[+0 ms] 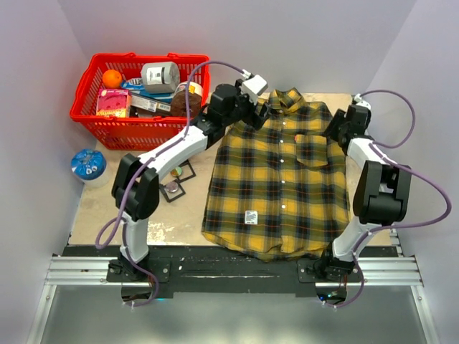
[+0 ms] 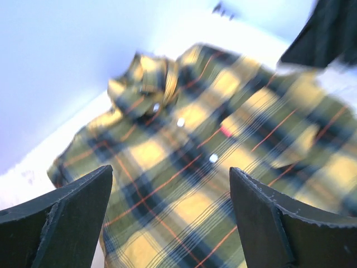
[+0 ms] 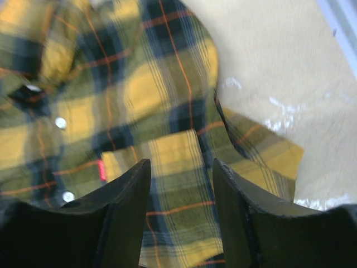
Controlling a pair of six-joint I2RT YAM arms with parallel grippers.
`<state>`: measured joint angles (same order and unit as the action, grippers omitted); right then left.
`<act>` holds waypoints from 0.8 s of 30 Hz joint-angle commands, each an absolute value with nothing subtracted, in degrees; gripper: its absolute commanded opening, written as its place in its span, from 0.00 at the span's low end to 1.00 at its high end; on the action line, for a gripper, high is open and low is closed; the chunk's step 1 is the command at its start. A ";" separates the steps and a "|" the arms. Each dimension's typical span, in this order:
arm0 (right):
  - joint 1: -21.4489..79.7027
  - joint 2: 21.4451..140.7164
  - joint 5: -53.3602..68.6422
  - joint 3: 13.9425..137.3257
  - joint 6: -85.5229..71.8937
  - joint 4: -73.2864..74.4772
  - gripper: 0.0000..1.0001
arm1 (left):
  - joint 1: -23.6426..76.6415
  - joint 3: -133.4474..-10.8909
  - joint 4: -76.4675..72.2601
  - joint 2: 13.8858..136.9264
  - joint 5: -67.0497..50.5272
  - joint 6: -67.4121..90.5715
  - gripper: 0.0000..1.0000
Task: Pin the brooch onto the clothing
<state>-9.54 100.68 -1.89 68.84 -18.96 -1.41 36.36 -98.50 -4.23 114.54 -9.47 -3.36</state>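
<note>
Hovering: left gripper (image 2: 170, 181) near shirt (image 1: 276, 186) collar (image 1: 287, 97); right gripper (image 3: 181, 167) beside pocket (image 1: 312, 149).

Plain pale lavender-white walls (image 1: 43, 43) enclose a light tan wooden tabletop (image 1: 91, 209) edged by a black front rail (image 1: 237, 262)
</note>
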 commanded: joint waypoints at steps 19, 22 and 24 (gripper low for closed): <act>-9.32 101.18 -14.16 66.46 -20.13 1.67 0.64 | 25.23 -72.43 9.83 74.46 -8.26 -3.07 0.99; -8.35 95.46 -13.01 65.57 -19.51 2.19 0.71 | 22.94 -68.57 12.65 70.76 -12.12 -3.16 0.99; -6.51 91.00 -12.75 65.04 -19.51 3.51 0.72 | 22.85 -63.84 11.70 67.43 -10.99 -2.55 0.99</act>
